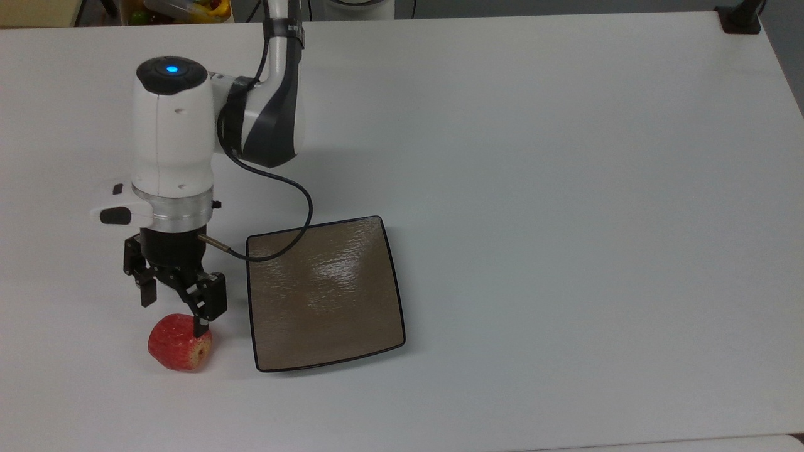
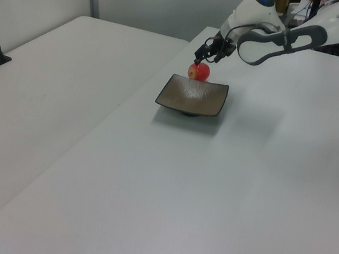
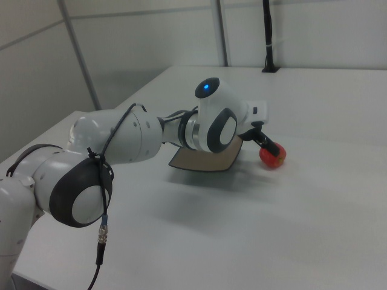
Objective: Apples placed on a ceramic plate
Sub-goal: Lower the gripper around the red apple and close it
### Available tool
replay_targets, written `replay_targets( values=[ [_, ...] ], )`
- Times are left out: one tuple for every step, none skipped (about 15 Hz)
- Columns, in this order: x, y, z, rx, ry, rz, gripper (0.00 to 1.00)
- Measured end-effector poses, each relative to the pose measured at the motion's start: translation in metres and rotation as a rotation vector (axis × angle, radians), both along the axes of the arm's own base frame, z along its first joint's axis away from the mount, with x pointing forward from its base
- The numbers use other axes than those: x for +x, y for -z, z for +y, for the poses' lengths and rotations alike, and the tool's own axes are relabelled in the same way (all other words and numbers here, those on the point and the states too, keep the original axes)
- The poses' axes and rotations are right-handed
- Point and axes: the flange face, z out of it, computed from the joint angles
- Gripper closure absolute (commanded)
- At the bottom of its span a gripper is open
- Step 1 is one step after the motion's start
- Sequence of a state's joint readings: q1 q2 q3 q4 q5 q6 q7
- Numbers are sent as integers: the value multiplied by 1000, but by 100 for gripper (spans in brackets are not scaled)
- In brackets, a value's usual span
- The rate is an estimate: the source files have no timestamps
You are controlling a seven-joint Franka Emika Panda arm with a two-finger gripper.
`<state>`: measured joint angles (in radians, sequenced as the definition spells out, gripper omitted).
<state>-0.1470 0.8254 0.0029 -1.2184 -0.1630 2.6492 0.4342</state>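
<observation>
Hovering fingers (image 1: 176, 307) spread, seemingly touching apple (image 1: 179, 344)

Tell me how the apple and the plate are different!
The apple is red and round, while the plate is brown, square and nearly flat. The apple is much smaller than the plate. The gripper hangs right over the apple, with only its cable over a corner of the plate. Both sit on the white table, side by side.
</observation>
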Motion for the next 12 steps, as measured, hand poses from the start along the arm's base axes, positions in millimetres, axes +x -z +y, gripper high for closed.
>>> replay_targets(
  values=[
    [1, 8, 3, 1, -5, 9, 0],
    [1, 15, 7, 2, -9, 14, 0],
    [2, 20, 9, 2, -13, 15, 0],
    [3, 23, 9, 0, -15, 16, 0],
    [4, 26, 9, -1, -16, 17, 0],
    [4, 27, 9, -3, -15, 18, 0],
    [5, 28, 8, -4, -15, 17, 0],
    [5, 27, 8, -5, -15, 15, 0],
    [5, 26, 7, -6, -15, 14, 0],
    [6, 26, 7, -8, -16, 13, 0],
    [6, 26, 7, -10, -17, 13, 0],
    [6, 26, 7, -11, -18, 14, 0]
  ],
)
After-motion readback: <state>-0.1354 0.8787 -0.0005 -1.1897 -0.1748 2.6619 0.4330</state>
